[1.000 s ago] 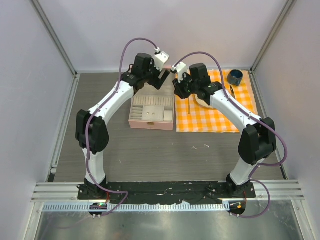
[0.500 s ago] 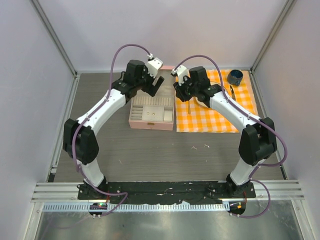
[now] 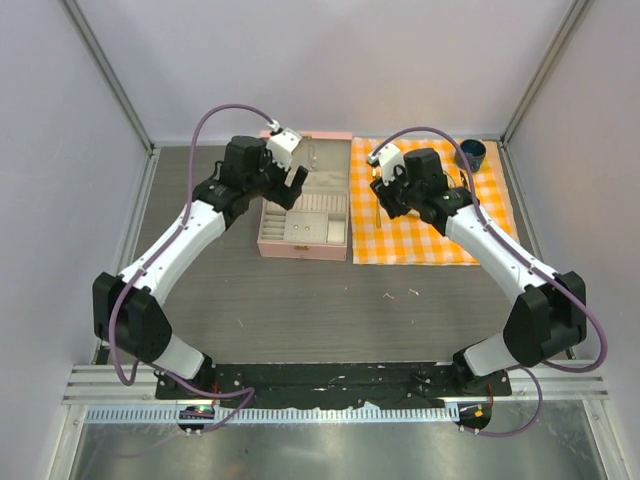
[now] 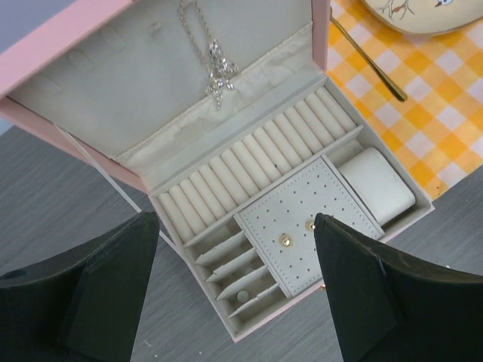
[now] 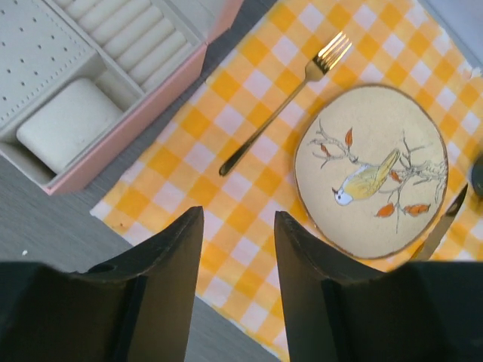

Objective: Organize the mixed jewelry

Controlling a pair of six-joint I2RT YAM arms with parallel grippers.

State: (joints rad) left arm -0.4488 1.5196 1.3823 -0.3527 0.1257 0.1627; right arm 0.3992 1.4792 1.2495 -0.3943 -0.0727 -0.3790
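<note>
The pink case (image 3: 303, 236) lies open on the table, its lid (image 4: 113, 83) tipped back. A thin silvery chain with a sparkly pendant (image 4: 216, 72) hangs inside the lid. Two small gold studs (image 4: 285, 240) sit on the dotted pad, and a tiny pale bit (image 4: 243, 294) lies in a front slot. A few tiny pale bits (image 3: 412, 292) lie on the table in front of the cloth. My left gripper (image 3: 296, 172) (image 4: 235, 220) is open and empty above the case. My right gripper (image 3: 381, 194) (image 5: 238, 215) is open and empty above the cloth's left edge.
An orange checked cloth (image 3: 430, 235) lies to the right of the case. It holds a gold fork (image 5: 283, 102), a bird plate (image 5: 370, 170) and a knife (image 5: 444, 226). A dark blue cup (image 3: 470, 153) stands at the back right. Grey walls close in the table.
Both grippers have drawn apart from above the case's back edge. The left arm swung left, the right arm moved right over the cloth. The lid's pink edge now shows.
</note>
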